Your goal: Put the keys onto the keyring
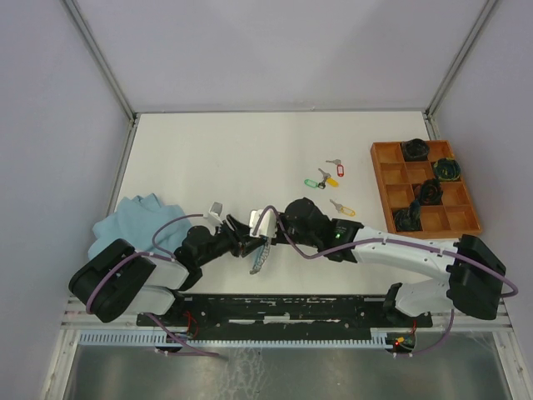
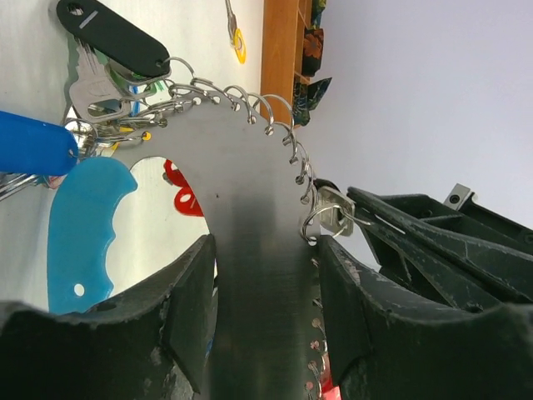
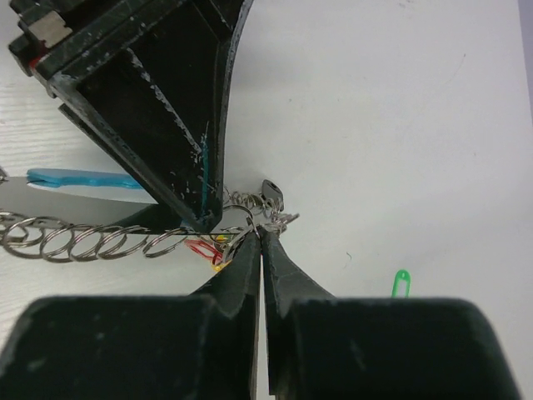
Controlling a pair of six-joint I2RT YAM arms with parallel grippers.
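Our left pincer (image 2: 266, 250) stands half spread around the keyring (image 2: 250, 183), a flat, brushed grey metal crescent with a blue plastic grip (image 2: 83, 225). Its black pads sit at the plate's two edges and grip it. Along the curved rim run small wire rings (image 2: 250, 104). At three o'clock of the plate, our right pincer (image 3: 262, 237) is pressed together on what looks like a small silver key (image 2: 331, 208). A black-tagged key (image 2: 117, 37) and a blue-tagged key (image 2: 33, 146), both glossy, hang at eleven o'clock.
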